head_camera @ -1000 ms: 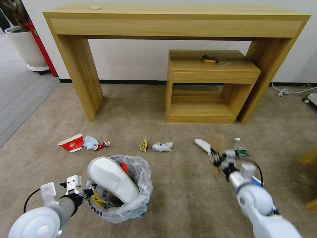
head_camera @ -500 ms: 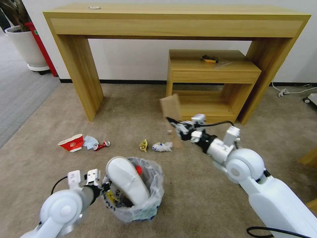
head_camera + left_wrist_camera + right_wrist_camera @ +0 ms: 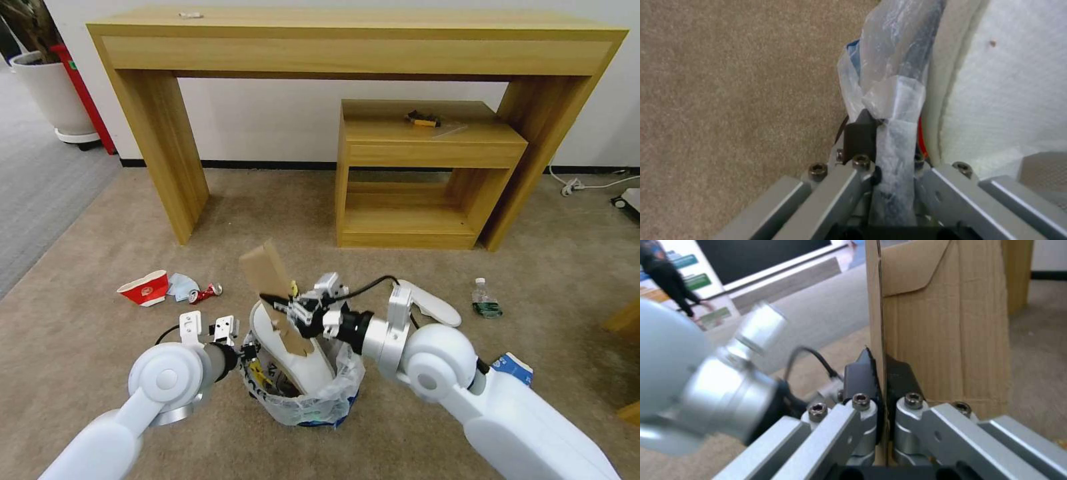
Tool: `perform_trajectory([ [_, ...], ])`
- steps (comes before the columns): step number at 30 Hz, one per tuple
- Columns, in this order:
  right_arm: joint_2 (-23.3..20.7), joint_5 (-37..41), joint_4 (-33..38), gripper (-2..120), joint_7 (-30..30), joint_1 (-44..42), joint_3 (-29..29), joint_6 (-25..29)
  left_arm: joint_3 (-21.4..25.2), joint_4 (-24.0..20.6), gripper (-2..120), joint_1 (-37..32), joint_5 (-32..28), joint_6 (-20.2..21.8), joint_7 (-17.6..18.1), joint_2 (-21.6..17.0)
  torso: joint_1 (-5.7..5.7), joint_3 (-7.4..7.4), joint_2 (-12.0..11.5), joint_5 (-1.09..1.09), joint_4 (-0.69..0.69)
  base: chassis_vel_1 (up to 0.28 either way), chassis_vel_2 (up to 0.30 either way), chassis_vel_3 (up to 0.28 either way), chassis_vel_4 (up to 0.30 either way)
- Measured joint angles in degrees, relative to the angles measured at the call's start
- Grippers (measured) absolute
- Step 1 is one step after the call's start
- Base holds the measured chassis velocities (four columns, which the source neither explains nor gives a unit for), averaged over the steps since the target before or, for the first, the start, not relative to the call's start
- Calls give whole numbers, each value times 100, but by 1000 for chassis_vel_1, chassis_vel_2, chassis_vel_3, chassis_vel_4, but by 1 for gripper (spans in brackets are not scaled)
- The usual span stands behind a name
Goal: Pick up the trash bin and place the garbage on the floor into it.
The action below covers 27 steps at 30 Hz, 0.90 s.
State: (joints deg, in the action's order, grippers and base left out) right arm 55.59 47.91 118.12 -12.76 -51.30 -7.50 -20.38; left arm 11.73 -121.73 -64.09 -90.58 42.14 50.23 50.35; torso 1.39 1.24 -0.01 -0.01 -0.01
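The trash bin (image 3: 308, 399), lined with a crinkled clear bag, stands on the beige floor (image 3: 280, 220) just before me. My left gripper (image 3: 249, 355) is shut on its bagged rim (image 3: 893, 90). A white slipper (image 3: 293, 348) sticks up out of it. Over the bin, my right gripper (image 3: 279, 304) is shut on a tilted cardboard scrap (image 3: 267, 270), pinched edge-on (image 3: 947, 316). Garbage on the floor: a red cup (image 3: 145, 289), blue paper (image 3: 180, 285), a crushed can (image 3: 205, 293), another slipper (image 3: 432, 303), a bottle (image 3: 485, 298), a blue-white packet (image 3: 513, 368).
A long wooden console table (image 3: 353, 40) stands against the wall, with a low wooden shelf unit (image 3: 427, 173) under its right half. A white planter (image 3: 50, 93) and grey carpet (image 3: 33, 187) lie far left. Cables (image 3: 587, 183) trail at the right wall.
My right gripper has swung the cardboard scrap left, from beside the bottle to above the bin. My left arm has shifted the bin rightward toward the middle.
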Motion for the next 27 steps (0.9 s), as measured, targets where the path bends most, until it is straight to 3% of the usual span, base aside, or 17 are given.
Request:
perform_trajectory([
  [20, 9, -351, -301, 0, 125, -264, -222, 51, 528, -400, 0, -252, 111, 1, -21, -366, 0, 0, 1, -1, 0, 0, 0, 0, 0],
  [27, -48, -373, -66, 27, 240, -273, -305, -9, 966, -510, 0, -694, 208, 1, -100, -434, -1, 0, 1, -2, 1, 0, 0, 0, 0],
])
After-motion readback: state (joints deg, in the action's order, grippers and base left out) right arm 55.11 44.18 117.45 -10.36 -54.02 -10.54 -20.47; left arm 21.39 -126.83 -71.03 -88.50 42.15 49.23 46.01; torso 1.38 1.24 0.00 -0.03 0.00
